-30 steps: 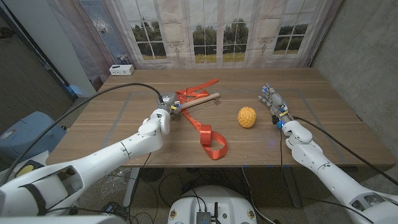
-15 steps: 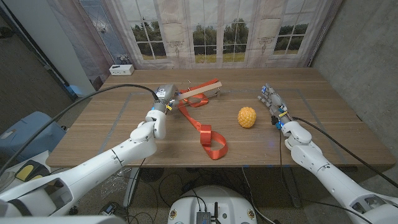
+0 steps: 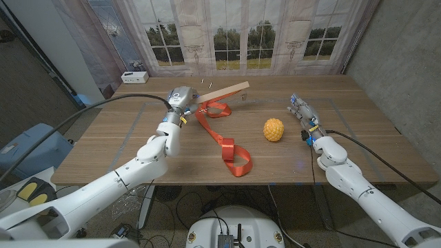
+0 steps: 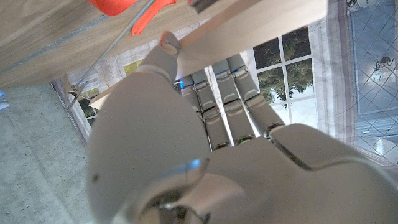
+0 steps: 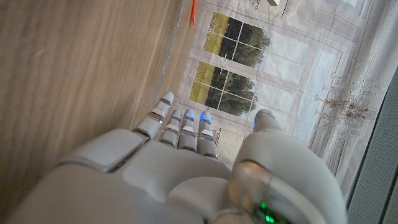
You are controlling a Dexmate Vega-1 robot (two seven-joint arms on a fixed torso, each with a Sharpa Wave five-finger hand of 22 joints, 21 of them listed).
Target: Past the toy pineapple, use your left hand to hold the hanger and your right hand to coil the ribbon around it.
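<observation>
Our left hand's fingers are wrapped around the near end of the wooden hanger, thumb on one side, the rest on the other, so the left hand holds it lifted off the table. The bar's long axis runs from that hand out toward the middle of the table, its free end tilted up and pointing to our right side. The orange ribbon lies on the table beneath the bar and trails down across the wood toward us, ending in a loose loop near the front edge. Our right hand holds nothing, fingers straight and a little apart, standing well off to the right. The toy pineapple sits between it and the ribbon. We judge the right hand must cross past the pineapple, leftward, to reach the ribbon's loose loop.
</observation>
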